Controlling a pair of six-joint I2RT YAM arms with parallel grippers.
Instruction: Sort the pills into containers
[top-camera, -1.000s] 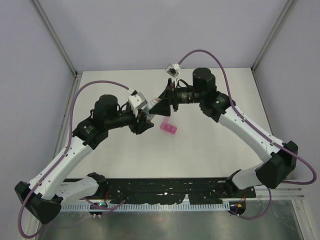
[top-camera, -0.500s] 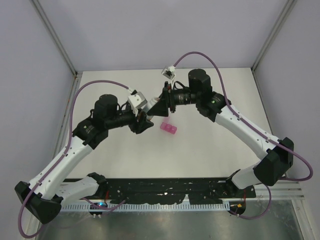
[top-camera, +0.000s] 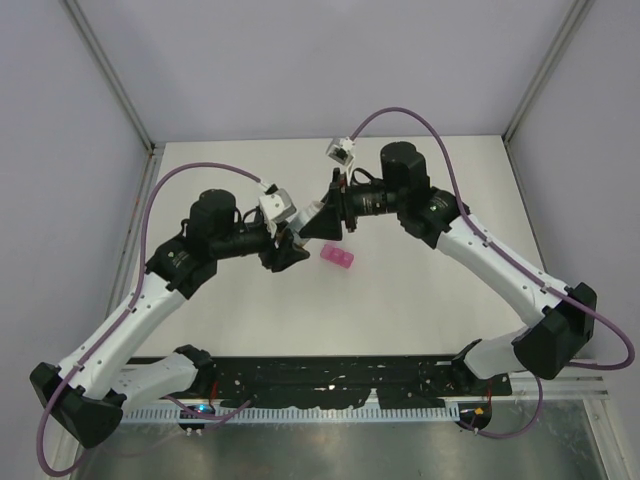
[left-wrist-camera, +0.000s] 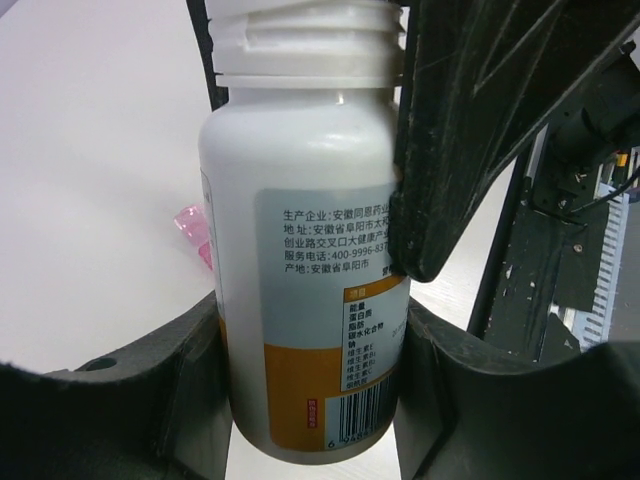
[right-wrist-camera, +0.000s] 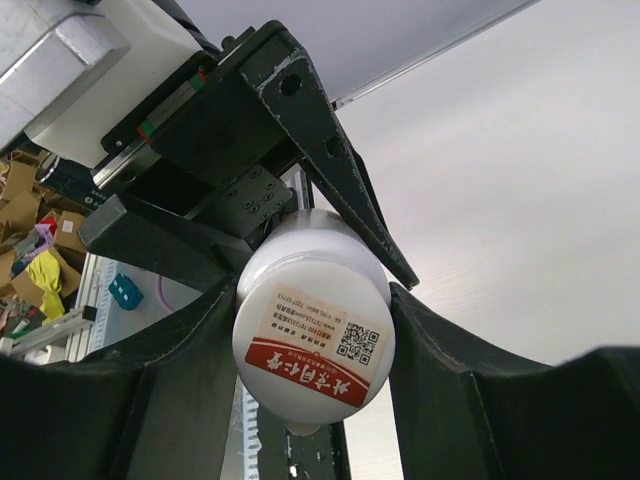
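Both ends of the white bottle (left-wrist-camera: 300, 150) are clamped, left fingers (left-wrist-camera: 150, 400) on its body, right fingers (right-wrist-camera: 450, 400) on its top; a skewed twist could wrench it loose.

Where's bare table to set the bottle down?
Bare table right of the pill box, up to the right arm, and in front, toward the black rail. Crowded behind it, where left gripper and right gripper meet on the bottle.
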